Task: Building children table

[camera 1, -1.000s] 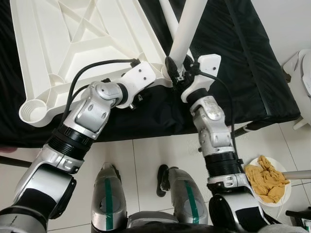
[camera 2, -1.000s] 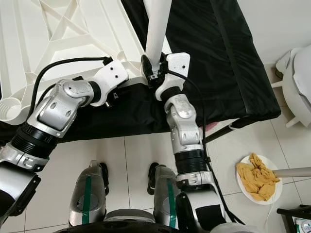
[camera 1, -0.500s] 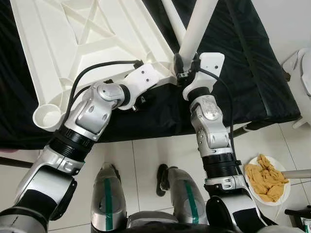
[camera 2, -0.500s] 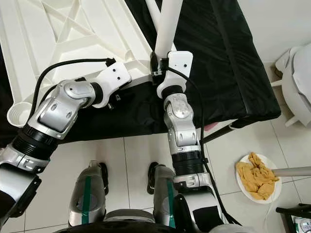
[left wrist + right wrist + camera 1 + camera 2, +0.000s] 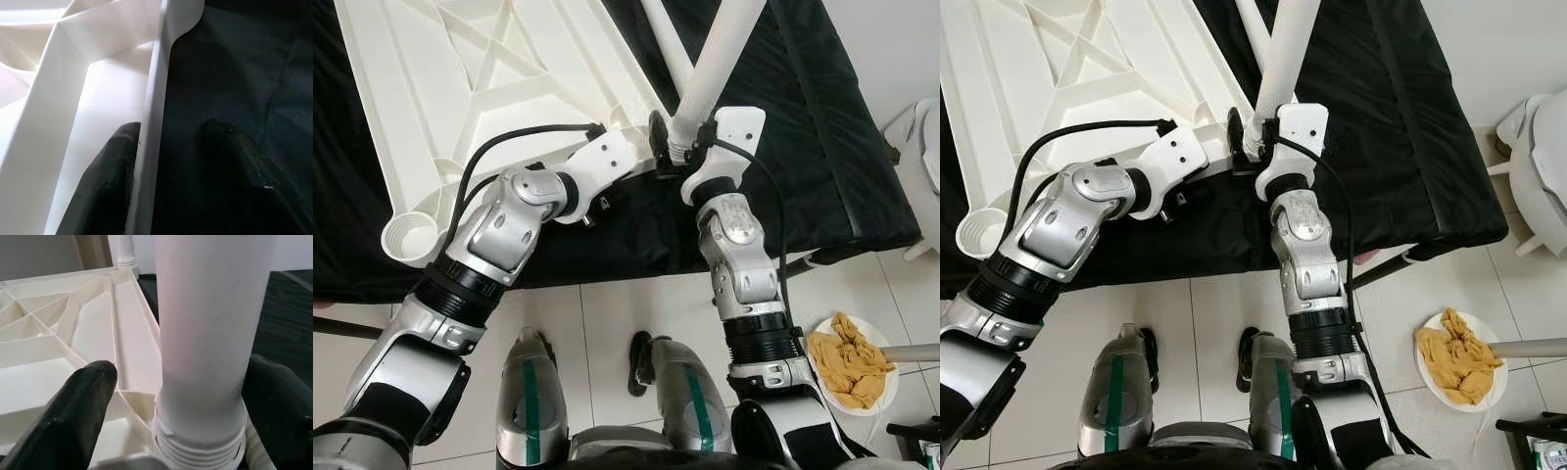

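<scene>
Nearest, at the bottom of the head views, the robot's legs stand on pale floor tiles (image 5: 597, 323), with bare tile between them and the black-covered surface (image 5: 803, 147) above; at lower right a plate of crumpled tan cloth (image 5: 852, 367) sits on the floor, well apart from the arms. The black surface's near edge crosses the middle of the frame, and its right corner ends short of a white object at the far right edge. Lying underside-up on the black cover, the white tabletop (image 5: 489, 88) fills the upper left; its ribbed underside faces the camera and an open round leg socket (image 5: 406, 238) sits at its lower-left corner, just inside the cover's near edge. The left gripper (image 5: 166, 161) straddles the tabletop's near rim, one black finger (image 5: 107, 181) against the inner white wall and the other over the black cover, slightly apart from the rim. At upper centre, the right gripper (image 5: 181, 401) has its fingers spread wide around a white table leg (image 5: 720, 59), just above its threaded end at the tabletop's near-right corner. Farther up, a second white leg (image 5: 664, 44) lies on the cover, crossing behind the first one.
</scene>
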Controlling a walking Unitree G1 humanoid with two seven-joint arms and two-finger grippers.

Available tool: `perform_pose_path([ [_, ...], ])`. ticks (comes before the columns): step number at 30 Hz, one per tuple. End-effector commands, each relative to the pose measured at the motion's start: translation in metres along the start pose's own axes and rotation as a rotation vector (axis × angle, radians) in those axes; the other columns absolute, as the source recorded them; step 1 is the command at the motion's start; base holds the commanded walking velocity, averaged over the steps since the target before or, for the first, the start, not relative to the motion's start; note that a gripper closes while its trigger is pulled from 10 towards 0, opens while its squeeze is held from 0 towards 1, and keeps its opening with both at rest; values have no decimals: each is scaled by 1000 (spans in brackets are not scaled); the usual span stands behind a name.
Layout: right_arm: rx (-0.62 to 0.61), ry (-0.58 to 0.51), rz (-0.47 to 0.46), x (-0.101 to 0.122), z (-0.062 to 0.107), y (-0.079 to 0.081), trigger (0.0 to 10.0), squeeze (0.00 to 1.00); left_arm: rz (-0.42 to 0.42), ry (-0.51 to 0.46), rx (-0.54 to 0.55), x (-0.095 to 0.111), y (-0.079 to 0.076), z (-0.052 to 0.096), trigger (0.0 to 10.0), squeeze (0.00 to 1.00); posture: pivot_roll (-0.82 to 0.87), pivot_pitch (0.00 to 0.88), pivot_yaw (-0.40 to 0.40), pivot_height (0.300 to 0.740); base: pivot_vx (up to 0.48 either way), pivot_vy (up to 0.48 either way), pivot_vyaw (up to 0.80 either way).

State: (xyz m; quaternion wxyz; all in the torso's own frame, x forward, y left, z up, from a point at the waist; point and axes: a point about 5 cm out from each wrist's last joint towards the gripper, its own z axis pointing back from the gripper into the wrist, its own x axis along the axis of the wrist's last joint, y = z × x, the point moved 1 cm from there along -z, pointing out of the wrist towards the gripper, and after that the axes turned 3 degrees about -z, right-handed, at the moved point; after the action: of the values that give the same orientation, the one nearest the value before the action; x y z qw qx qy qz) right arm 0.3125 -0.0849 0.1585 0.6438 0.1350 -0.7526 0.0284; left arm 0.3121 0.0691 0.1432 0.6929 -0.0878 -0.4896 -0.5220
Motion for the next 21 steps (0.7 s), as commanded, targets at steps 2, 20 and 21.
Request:
perform_pose_path([
  [2,68,5,-78,-2,5,2,10000,27,0,7,-9,-1,-3,-2,10000,0,20,96,-86,740,0,0,0],
  [20,343,49,29,6,-1,-74,10000,0,-13,-4,-12,2,-2,-4,10000,0,16,65,-85,740,0,0,0],
  [21,382,75,26,2,0,-73,10000,0,-15,-5,-12,3,-1,-4,10000,0,19,61,-84,740,0,0,0],
])
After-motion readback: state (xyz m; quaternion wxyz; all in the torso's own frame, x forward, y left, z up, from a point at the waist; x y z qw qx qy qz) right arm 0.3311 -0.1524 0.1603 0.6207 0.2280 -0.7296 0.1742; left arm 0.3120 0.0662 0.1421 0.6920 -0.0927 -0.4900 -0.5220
